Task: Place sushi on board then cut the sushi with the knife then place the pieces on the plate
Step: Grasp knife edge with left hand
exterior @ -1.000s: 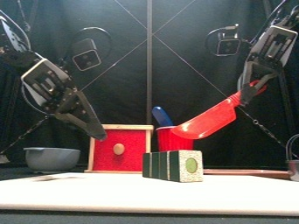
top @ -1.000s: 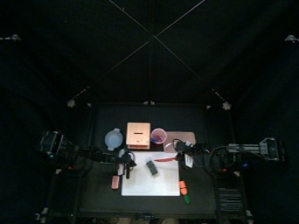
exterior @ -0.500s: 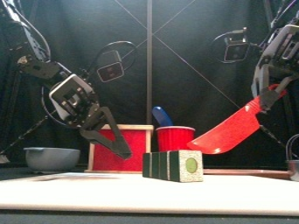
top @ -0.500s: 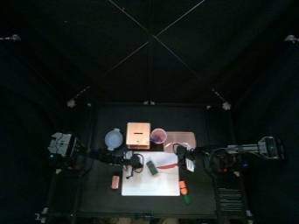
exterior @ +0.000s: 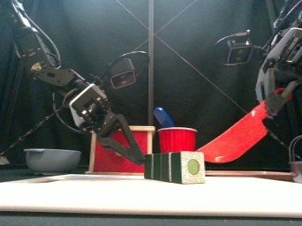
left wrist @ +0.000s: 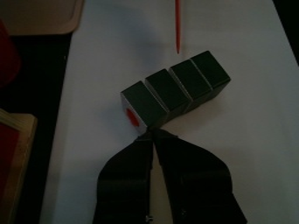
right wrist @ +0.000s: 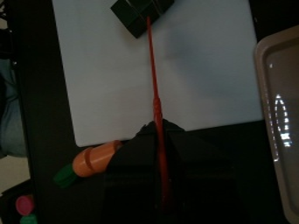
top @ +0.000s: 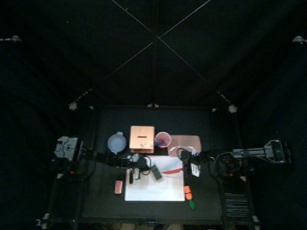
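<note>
The desk carries one white cutting board, one sushi roll showing four dark green blocks in the left wrist view, one pale wooden box, one blue-grey bowl, one red cup and one pink tray; toy knives come to two, one red knife and one blue knife. Loose toy foods beside the board number two in the top view, the left toy food and the right toy food; end effectors are two, the left end effector and the right end effector
</note>
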`<action>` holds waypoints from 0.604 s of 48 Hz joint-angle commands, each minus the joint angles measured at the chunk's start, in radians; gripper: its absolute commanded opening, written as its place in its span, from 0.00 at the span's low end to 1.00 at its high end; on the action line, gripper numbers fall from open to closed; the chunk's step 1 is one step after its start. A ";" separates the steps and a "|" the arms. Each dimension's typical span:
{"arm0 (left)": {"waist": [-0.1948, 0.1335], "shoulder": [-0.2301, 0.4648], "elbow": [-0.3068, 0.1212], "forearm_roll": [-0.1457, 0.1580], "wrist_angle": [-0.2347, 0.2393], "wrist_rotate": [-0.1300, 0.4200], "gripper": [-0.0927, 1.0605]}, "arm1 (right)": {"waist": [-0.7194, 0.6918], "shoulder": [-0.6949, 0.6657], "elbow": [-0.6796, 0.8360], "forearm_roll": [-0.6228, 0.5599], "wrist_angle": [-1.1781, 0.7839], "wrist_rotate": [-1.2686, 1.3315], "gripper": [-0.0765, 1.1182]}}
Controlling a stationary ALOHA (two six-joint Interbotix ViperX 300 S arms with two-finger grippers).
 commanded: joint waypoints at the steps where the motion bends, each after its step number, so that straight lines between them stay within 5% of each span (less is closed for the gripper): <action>1: 0.008 -0.008 -0.023 0.002 -0.003 0.000 0.53 | -0.005 -0.025 -0.014 -0.012 -0.012 -0.002 0.40; 29: 0.049 0.034 -0.091 0.048 -0.003 0.002 0.53 | -0.032 -0.034 -0.005 -0.075 -0.121 -0.005 0.40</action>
